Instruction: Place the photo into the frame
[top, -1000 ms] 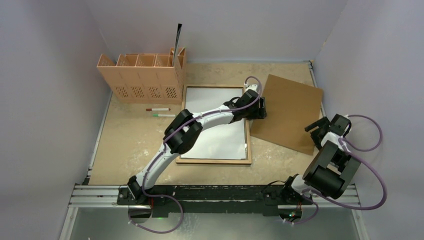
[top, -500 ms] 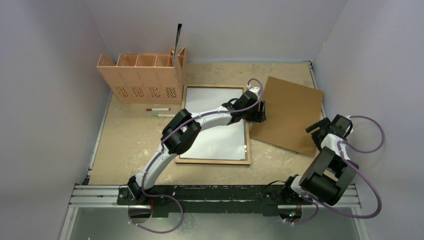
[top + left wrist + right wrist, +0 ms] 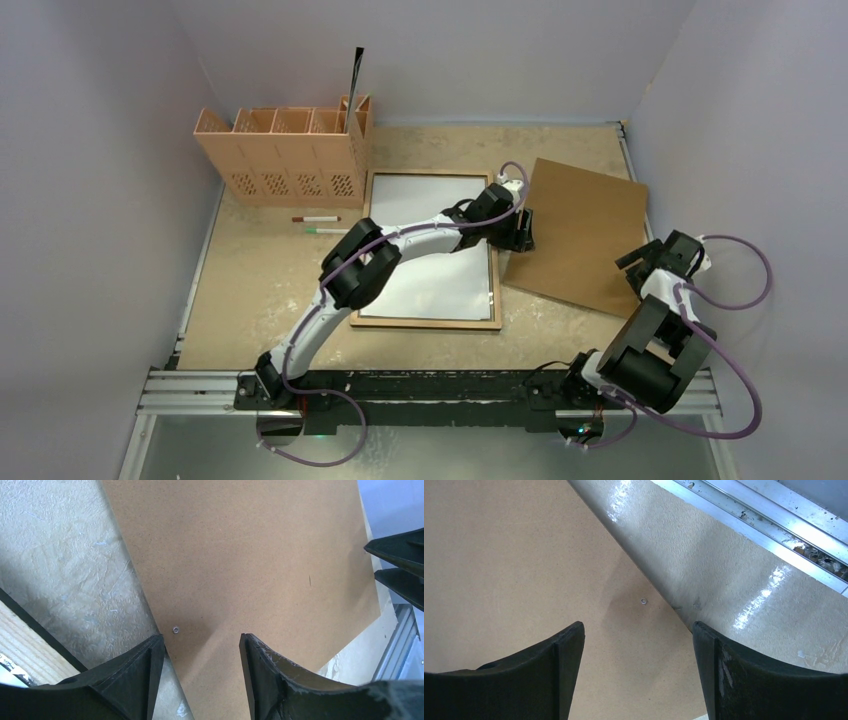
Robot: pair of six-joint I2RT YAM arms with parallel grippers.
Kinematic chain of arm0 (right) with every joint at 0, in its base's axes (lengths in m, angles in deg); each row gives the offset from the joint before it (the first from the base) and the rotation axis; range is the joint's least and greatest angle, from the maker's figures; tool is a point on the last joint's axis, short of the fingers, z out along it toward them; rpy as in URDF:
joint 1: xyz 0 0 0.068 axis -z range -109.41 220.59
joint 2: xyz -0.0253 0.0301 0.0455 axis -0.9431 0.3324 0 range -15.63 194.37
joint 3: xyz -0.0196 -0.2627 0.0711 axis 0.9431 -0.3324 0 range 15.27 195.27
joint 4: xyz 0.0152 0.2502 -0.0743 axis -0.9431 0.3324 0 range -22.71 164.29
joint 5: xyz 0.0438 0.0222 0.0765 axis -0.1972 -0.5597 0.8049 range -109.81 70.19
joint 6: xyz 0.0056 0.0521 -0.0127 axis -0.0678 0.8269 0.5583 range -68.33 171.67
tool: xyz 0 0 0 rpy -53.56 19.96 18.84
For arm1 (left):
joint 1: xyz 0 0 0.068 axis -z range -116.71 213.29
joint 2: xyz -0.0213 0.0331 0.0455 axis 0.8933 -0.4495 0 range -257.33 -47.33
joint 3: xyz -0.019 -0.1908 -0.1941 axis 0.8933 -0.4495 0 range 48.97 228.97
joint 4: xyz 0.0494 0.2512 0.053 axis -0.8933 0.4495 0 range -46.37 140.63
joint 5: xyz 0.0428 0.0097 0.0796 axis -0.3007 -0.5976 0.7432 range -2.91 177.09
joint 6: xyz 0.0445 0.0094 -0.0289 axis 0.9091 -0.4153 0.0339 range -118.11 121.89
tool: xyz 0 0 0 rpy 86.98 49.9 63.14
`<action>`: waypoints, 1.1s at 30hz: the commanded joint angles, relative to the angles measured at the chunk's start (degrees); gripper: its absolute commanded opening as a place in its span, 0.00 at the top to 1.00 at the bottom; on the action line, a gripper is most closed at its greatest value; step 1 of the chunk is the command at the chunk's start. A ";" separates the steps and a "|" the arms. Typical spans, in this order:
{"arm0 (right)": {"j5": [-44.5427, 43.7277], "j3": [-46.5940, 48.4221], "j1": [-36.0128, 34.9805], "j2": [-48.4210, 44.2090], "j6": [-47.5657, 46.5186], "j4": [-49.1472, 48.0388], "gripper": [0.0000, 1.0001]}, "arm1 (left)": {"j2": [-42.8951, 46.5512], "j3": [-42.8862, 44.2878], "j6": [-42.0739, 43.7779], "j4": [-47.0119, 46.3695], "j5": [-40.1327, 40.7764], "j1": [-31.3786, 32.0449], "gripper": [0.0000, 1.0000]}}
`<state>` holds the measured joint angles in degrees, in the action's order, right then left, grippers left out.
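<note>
Frame lies flat at picture centre in the top view, wood-coloured back up. A white sheet fills it; I take this for the photo lying face down, print side not visible. Photo looks already seated.

Brown backing board lies flat on the table, right of centre and skewed, its left edge just beside the frame's right rail. Cannot tell whether they overlap.

Left gripper: fingers apart, straddling the board's left edge near a small eyelet, gripping nothing. Right gripper: fingers apart over the board's opposite edge, gripping nothing.

Step in hand, as I read it: take up the board from both sides. A thin board lying flat gives little purchase, so work one finger under each edge before closing. Lift level, square the skew, and lower without dragging across the sheet
</note>
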<state>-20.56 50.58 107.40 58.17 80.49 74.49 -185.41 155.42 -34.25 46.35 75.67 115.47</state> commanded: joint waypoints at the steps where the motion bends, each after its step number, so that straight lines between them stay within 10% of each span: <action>1: 6.87 -0.88 -1.40 0.63 3.03 0.10 0.20 | 6.13 0.63 -0.95 -6.04 -9.57 3.63 0.43; 33: 14.36 -9.75 -6.49 -8.48 5.01 -0.45 0.27 | 22.63 -22.16 -1.95 6.11 13.31 -1.69 0.41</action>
<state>-8.04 40.57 101.52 49.54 84.34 71.81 -167.43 135.10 -35.04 54.50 89.38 114.97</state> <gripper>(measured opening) 0.739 0.571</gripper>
